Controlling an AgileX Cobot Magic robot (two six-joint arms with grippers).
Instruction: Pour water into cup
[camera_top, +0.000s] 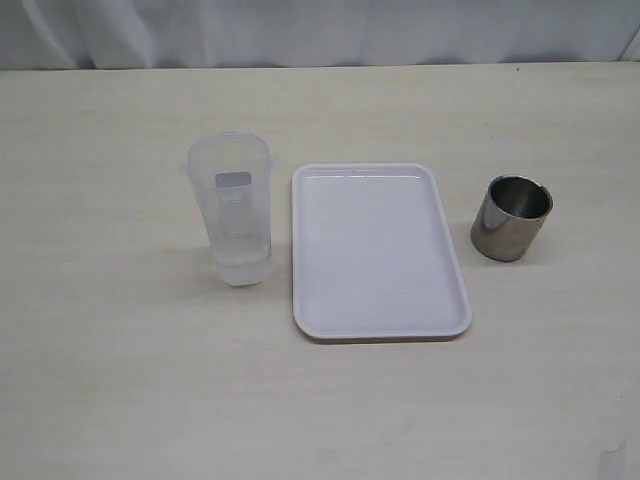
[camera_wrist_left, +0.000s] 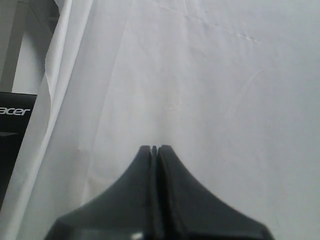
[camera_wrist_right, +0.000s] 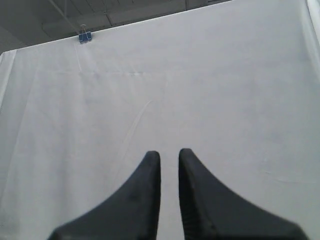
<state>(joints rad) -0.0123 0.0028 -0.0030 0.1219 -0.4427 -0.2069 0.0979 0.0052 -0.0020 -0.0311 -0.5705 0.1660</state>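
The water (camera_top: 243, 262), a small amount of clear liquid, is sitting in the bottom of the tall translucent plastic measuring beaker (camera_top: 232, 200), which is standing upright on the pale wood-grain table (camera_top: 120, 380). The short shiny stainless-steel cup (camera_top: 511, 220) is standing upright on the same table, well apart from the beaker. The flat white rectangular plastic tray (camera_top: 375, 250) is lying between them with nothing on it. The beaker is standing just beside one long edge of the tray and the cup near the opposite one. The inside of the cup is showing only its metal wall from this angle, so whether it is dry cannot be told.

Neither arm is appearing in the exterior view. The left gripper (camera_wrist_left: 154, 148) is showing its dark fingers pressed together with nothing between them, pointing at a white cloth backdrop (camera_wrist_left: 225, 75). The right gripper (camera_wrist_right: 169, 155) is showing its fingers standing a narrow gap apart, also holding nothing and facing the same kind of cloth.

As a judgement, the task is sitting at its very start: nothing is being held and no pouring is under way. Reaching for the beaker, gripping it, carrying it to the cup and tipping it all appear to be waiting to be done.
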